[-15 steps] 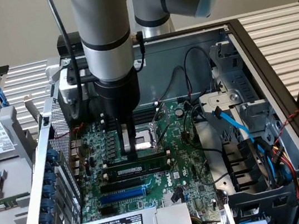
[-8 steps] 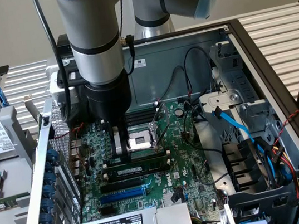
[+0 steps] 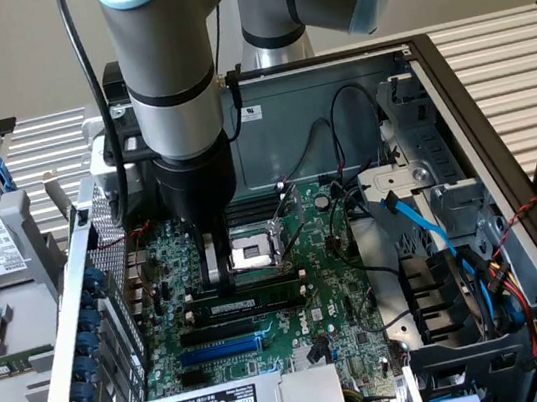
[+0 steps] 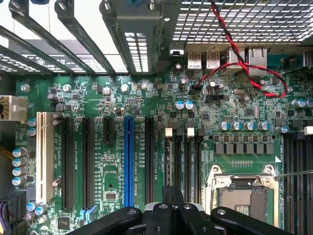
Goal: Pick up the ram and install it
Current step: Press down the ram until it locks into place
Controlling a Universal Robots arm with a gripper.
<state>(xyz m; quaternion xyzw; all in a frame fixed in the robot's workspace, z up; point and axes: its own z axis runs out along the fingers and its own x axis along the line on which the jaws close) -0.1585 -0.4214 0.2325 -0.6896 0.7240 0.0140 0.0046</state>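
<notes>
Gripper [image 3: 220, 269] pinched nearly shut, apparently on the ram's [image 3: 251, 286] top edge, stick standing edgewise, seemingly aligned over a motherboard [image 3: 334, 302] memory slot.

Motherboard [image 3: 331, 283] flat inside open PC case [image 3: 455, 92]; gripper [image 3: 222, 279] over board center, CPU socket [image 3: 254, 254] just beside it, cables [image 3: 424, 228] toward exterior view's right

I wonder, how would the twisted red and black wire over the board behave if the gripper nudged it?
Probably floppy: the wire hangs in a loose loop. Likely light, being thin. It might snag rather than slide, since it crosses small parts on the circuit board.
</notes>
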